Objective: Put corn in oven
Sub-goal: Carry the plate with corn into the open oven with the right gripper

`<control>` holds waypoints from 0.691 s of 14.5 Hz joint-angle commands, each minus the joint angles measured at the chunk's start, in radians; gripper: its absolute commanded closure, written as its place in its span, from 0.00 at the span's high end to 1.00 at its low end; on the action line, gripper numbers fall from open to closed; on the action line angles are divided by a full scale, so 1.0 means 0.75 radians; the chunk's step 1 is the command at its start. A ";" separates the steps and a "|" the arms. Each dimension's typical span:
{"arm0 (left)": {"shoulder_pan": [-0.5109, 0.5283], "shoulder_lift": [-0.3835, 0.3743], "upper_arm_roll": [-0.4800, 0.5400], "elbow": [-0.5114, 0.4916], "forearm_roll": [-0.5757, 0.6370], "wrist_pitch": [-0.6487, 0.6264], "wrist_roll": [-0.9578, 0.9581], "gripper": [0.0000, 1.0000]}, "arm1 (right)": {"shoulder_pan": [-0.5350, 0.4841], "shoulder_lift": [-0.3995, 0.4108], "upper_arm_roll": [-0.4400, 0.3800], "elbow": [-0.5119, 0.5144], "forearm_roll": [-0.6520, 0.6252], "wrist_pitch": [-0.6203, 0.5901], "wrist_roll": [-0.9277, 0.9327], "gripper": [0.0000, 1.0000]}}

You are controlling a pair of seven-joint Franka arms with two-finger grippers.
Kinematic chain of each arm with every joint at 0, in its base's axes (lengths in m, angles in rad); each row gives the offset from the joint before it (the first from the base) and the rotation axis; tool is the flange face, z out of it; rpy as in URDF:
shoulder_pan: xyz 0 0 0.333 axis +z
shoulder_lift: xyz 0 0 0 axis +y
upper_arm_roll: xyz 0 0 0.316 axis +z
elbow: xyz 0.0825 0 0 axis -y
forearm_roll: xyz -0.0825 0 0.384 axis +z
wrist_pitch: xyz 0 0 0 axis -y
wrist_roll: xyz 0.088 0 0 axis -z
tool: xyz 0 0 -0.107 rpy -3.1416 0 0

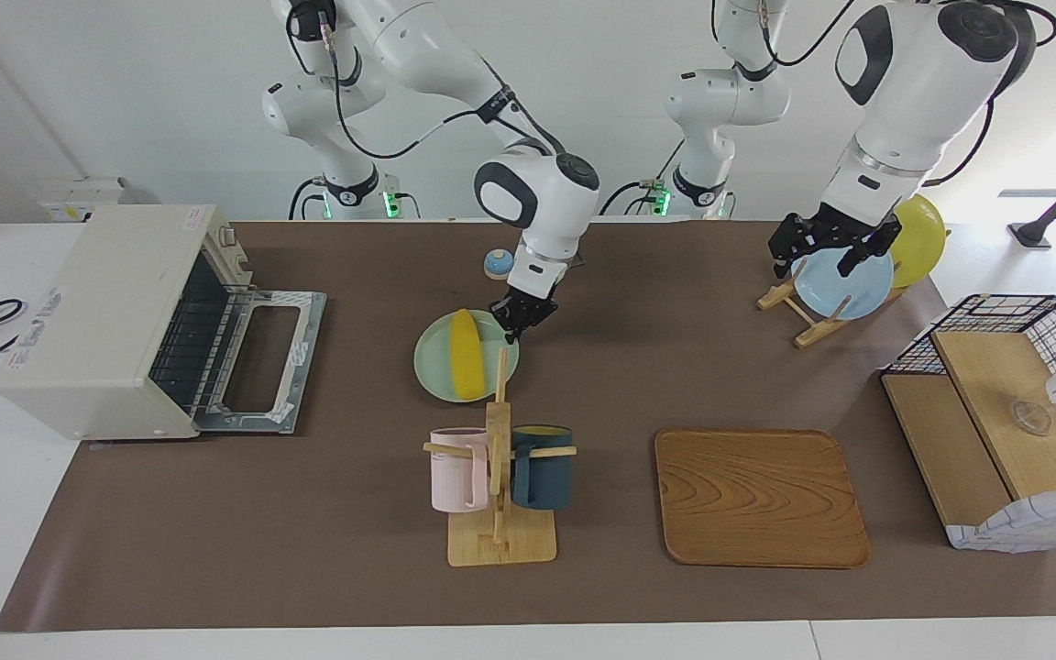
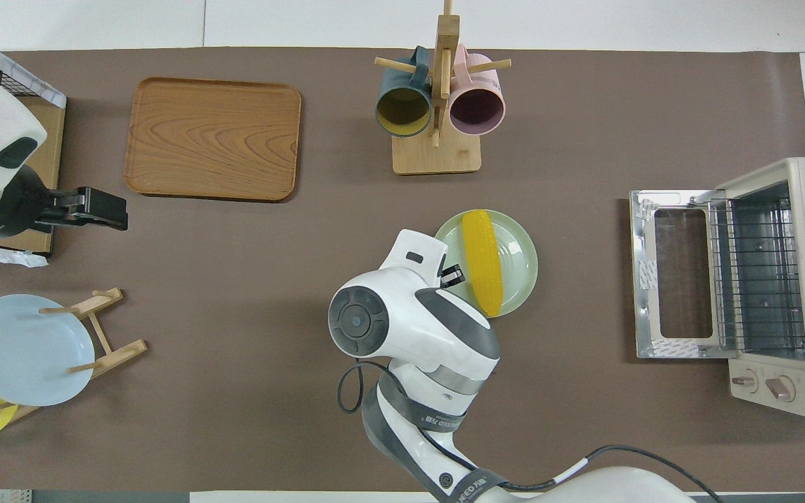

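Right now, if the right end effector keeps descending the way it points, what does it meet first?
Probably the table top, with the pale green plate's rim already in its fingers; the right end effector seems just off the cob, though depth is unclear.

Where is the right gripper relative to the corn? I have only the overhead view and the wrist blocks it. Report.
Observer: The right gripper is closed on the rim of the green plate, beside the corn and not touching it.
Operator: Now list whatever that arm hides from me.
Observer: A small blue-topped round thing sits on the table, nearer to the robots than the green plate.
Operator: Check the left gripper's height.
Observer: The left gripper hangs open in the air, clear of the table; that arm waits.
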 commanded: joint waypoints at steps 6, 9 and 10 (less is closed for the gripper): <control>-0.003 -0.033 -0.007 -0.013 0.023 -0.058 0.007 1.00 | -0.286 -0.309 0.013 -0.238 -0.020 -0.150 -0.258 0.00; 0.001 -0.033 -0.005 -0.011 0.023 -0.060 0.005 1.00 | -0.380 -0.383 0.013 -0.304 -0.018 -0.207 -0.319 0.00; 0.007 -0.031 -0.003 -0.011 0.023 -0.060 0.005 1.00 | -0.416 -0.395 0.013 -0.306 -0.018 -0.262 -0.326 0.00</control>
